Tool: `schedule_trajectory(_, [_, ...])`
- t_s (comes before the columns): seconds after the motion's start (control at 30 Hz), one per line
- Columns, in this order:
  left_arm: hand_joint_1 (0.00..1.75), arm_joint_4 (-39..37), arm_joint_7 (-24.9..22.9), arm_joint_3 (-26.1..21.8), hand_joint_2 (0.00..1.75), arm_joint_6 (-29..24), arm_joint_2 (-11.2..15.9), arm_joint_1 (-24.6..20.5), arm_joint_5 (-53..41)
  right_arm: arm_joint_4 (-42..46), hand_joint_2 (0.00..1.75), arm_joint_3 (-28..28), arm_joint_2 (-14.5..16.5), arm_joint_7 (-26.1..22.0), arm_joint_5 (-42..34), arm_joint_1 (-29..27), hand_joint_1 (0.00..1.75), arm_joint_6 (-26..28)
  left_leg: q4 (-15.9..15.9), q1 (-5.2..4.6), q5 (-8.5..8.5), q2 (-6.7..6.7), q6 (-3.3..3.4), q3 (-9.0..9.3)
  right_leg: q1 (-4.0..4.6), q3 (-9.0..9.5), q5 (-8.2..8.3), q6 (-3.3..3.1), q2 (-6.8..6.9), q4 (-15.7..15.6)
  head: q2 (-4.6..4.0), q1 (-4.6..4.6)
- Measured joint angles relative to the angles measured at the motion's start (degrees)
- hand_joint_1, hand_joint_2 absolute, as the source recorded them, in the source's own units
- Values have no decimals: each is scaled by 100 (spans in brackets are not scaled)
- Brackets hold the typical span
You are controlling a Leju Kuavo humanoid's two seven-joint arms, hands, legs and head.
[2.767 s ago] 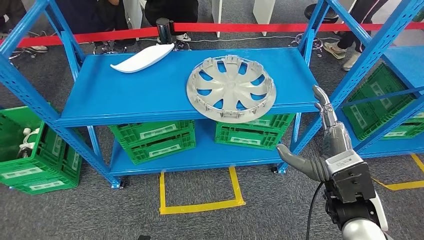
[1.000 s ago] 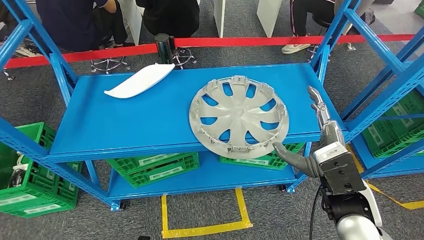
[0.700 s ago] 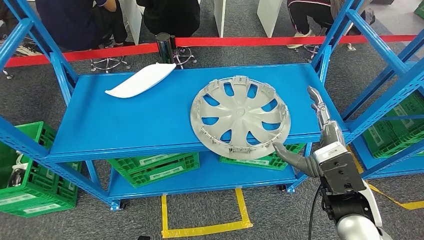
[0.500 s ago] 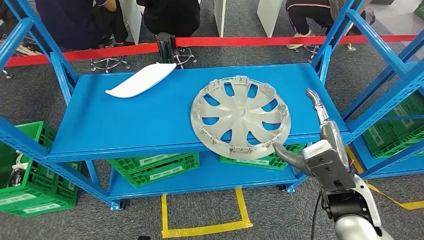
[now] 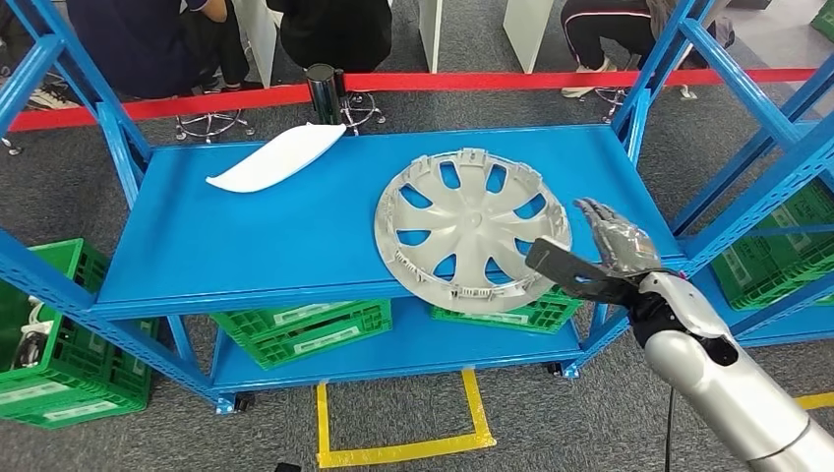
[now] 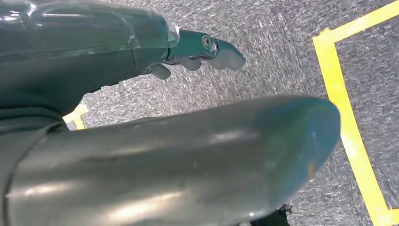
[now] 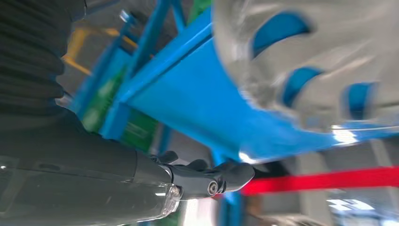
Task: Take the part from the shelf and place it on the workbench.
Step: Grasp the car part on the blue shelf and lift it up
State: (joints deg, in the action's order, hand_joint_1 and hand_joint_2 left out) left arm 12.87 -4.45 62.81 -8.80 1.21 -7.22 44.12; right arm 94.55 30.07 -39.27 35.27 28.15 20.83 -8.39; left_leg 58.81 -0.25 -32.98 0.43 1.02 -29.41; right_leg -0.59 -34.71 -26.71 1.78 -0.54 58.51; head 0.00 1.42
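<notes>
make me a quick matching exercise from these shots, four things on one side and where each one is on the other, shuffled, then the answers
Things:
1. wheel cover
2. white curved part
3. green crates
4. right hand

Places:
A. on the lower shelf, under the top one
B. at the back left of the top shelf
C. at the front right of the top shelf, its edge hanging over the front lip
D. open, just right of the wheel cover's rim, palm turned toward it

Pairs: 1-C, 2-B, 3-A, 4-D
</notes>
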Motion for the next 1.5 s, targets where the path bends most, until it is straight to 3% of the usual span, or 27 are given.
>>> schedule_trajectory(0.1, [0,-3,-75,34,0,28,23,0,-57,-346,175,68,-231,226,-195,6,0,206,0,0,0,-33,0,-5,0,0,-1,0,12,-1,0,4])
schedule_trajectory(0.27, [0,-12,-153,79,0,41,114,-10,-123,-732,175,193,-314,17,-352,63,0,499,-3,2,-3,-25,-3,-19,0,-1,-6,-4,17,-2,0,11])
schedule_trajectory(0.6, [0,-13,-92,161,0,122,145,-60,-154,-1273,175,489,13,-272,-662,553,0,549,-6,2,-3,25,-3,-13,0,-1,-4,-4,-2,-2,0,8])
schedule_trajectory(0.97, [0,-13,-20,180,0,146,-6,-73,-51,-1587,175,933,459,-703,-704,1120,0,668,-12,2,-4,51,-3,-4,-1,0,-4,-5,-19,-3,0,7])
schedule_trajectory(1.33, [0,-13,-21,184,0,187,-147,-56,-51,-1786,175,1279,832,-1384,-147,1339,0,1206,-13,2,-4,53,-3,-3,-1,0,-4,-4,-21,-4,0,7])
schedule_trajectory(1.5, [0,-13,-101,190,0,194,-186,-56,-142,-2001,175,1474,1141,-1570,44,1387,0,1121,-14,3,-4,57,-3,-2,0,0,-4,-5,-26,-3,0,9])
